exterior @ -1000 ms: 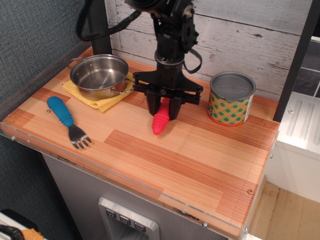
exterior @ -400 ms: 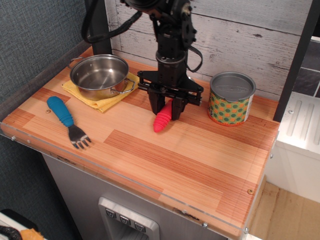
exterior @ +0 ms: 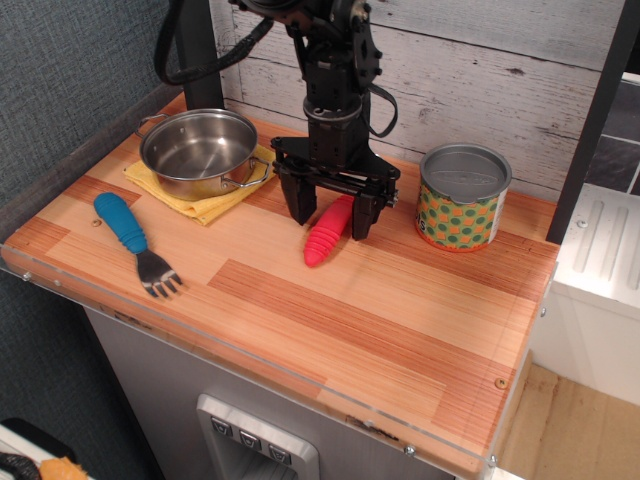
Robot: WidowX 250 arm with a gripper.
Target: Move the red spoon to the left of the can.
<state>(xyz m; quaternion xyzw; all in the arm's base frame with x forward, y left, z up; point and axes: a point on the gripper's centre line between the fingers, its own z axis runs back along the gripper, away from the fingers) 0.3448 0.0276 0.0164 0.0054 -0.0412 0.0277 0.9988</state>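
Observation:
The red spoon (exterior: pixel 325 236) lies flat on the wooden table (exterior: pixel 400 310), red handle pointing toward the front; its metal bowl is hidden behind the gripper. It rests a little left of the can (exterior: pixel 462 197), a short tin with a grey top and orange and yellow sides with green dots. My gripper (exterior: pixel 329 213) hangs just over the spoon's upper end, jaws spread wide on either side of the handle, holding nothing.
A steel pot (exterior: pixel 198 150) sits on a yellow cloth (exterior: pixel 205 203) at the back left. A blue-handled fork (exterior: pixel 132 240) lies near the front left edge. A plank wall stands behind the table.
The jaws, shut on the spoon's handle a second ago, have spread open and released it. The spoon now lies flat on the table, and the gripper has stayed low.

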